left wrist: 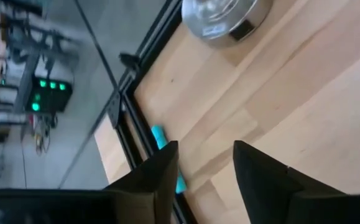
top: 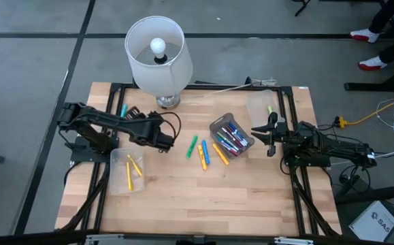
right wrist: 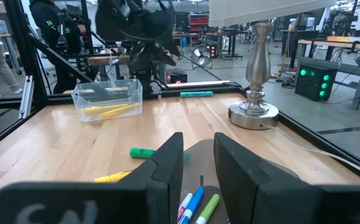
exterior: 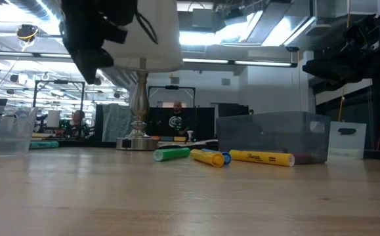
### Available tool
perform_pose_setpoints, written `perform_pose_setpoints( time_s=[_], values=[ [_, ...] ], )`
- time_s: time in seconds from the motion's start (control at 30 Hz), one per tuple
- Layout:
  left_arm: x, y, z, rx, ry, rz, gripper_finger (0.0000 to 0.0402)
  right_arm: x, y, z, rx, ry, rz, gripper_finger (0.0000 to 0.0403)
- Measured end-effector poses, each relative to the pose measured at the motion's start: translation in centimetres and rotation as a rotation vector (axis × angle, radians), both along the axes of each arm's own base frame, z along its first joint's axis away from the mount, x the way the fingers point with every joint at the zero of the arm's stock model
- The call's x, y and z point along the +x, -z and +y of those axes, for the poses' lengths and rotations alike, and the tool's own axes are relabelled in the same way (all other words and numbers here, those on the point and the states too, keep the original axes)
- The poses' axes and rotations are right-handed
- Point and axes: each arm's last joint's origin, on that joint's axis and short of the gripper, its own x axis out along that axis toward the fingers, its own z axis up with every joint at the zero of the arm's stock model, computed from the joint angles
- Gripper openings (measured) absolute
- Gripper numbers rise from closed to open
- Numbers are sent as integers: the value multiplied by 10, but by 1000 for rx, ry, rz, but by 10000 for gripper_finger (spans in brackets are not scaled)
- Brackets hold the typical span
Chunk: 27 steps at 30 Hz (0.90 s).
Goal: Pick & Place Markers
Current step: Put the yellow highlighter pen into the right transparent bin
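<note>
Markers awaiting transfer, both hands empty.

Worktop (top: 183, 197) carries a lamp (top: 157, 58), then a dark bin (top: 231, 133) of markers and a clear bin (top: 128, 171) holding two yellow ones. Left hand (top: 167, 139) and right hand (top: 262, 135) hover part-open, gripping nothing. Loose markers (top: 205, 154) lie between the bins: light, rigid, smooth and prone to roll. Grasp one mid-barrel, fingers across its length.

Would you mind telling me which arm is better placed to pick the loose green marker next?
Probably the left: its open, empty claw hangs nearer the green marker; the right claw sits beyond the grey bin.
</note>
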Motion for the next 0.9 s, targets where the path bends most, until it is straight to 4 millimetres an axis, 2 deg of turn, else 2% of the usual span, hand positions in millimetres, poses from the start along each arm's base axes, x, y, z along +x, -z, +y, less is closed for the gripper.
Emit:
perform_pose_setpoints(
  time_s=[0.2,0.43,0.9],
  values=[
    [-12,20,14,-2,-86,70,175,0,0,0,0,0,0,91],
    [-30,48,25,20,-183,122,178,0,0,0,0,0,0,90],
    [-37,51,30,90,-352,-20,178,0,0,0,0,0,0,91]
  ],
)
